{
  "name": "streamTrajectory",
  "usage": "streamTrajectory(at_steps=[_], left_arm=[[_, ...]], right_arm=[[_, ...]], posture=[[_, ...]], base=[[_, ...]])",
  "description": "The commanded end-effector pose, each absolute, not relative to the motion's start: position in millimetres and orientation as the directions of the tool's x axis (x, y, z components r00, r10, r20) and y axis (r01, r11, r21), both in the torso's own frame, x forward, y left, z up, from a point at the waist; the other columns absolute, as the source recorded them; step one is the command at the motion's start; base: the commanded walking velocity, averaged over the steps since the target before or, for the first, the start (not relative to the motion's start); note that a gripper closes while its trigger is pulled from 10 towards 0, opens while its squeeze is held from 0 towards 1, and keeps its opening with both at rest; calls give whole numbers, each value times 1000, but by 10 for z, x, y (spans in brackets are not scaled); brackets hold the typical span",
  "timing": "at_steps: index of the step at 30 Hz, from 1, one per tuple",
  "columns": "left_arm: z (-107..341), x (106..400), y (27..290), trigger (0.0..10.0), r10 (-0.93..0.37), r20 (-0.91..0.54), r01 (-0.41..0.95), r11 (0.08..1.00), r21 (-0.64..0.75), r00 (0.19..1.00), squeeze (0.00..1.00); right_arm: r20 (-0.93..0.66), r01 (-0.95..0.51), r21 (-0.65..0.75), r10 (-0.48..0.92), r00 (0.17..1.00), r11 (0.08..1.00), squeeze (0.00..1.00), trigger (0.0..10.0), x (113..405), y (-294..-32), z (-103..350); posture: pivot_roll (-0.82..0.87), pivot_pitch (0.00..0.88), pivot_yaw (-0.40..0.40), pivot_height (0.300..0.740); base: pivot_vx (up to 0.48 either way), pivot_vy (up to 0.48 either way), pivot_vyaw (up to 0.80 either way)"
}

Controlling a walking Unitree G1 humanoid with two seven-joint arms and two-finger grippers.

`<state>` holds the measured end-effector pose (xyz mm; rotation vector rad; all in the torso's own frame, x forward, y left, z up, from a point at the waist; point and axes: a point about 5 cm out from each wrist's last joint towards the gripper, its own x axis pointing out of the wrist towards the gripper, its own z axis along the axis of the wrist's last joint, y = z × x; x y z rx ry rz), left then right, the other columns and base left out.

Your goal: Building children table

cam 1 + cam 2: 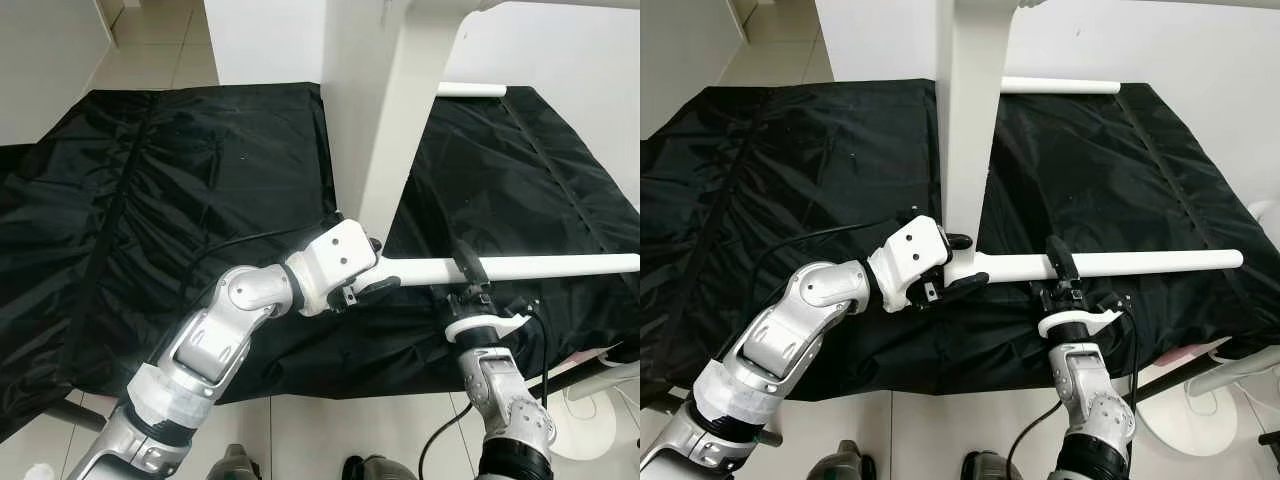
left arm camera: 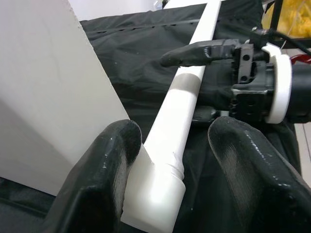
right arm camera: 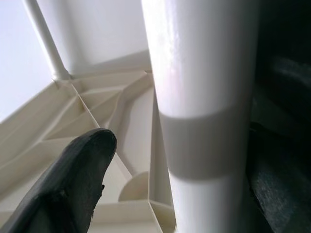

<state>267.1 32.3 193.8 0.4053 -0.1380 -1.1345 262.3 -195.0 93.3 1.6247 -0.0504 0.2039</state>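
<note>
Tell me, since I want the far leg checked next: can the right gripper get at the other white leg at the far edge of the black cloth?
Probably not yet: the right gripper is around the near leg, and the far leg lies well beyond it across the black cloth.

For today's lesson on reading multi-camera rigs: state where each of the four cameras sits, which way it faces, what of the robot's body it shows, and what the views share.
Left eye view: on the head, looking forward and down at the black cloth; both silver arms show.
Right eye view: same scene, shifted sideways.
Left wrist view: looks along the left gripper, fingers astride the leg's base.
Right wrist view: looks along the right gripper up at the tabletop's ribbed underside.
Shared: the white table leg.
</note>
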Motion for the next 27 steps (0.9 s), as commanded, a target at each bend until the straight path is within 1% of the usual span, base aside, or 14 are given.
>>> streamTrajectory(at_steps=[1,4,12,14,19,24,27], left_arm=[[2009,2733,370,10000,-889,-72,826,387,409,452,0],[2007,2749,386,10000,-889,-62,822,391,413,454,0],[2005,2754,395,10000,-887,-61,820,396,414,458,0],[2008,2755,395,10000,-886,-60,820,396,414,459,0],[2010,2759,401,10000,-887,-58,820,395,415,458,0],[2015,2763,406,10000,-889,-56,819,394,416,455,0],[2020,2772,412,10000,-888,-55,818,394,418,456,0]], right_arm=[[128,-116,986,93,987,-118,0,10000,2514,-1859,842],[90,-78,991,107,990,-110,0,10000,2356,-1887,806],[87,-71,990,137,987,-120,0,10000,2221,-1835,817],[93,-75,990,155,984,-118,0,10000,2132,-1823,826],[105,-87,990,177,979,-109,0,10000,2059,-1816,855],[60,-43,994,183,981,-96,0,10000,1991,-1825,799],[45,-28,994,164,985,-110,0,10000,1946,-1854,748]], posture=[[-9,99,4,740],[-7,105,5,740],[-7,110,5,740],[-7,115,7,740],[-10,117,9,740],[-13,123,15,740],[-13,125,18,740]], base=[[0,0,0],[0,0,0],[0,0,0],[0,0,0],[0,0,0],[0,0,0],[0,0,0]])
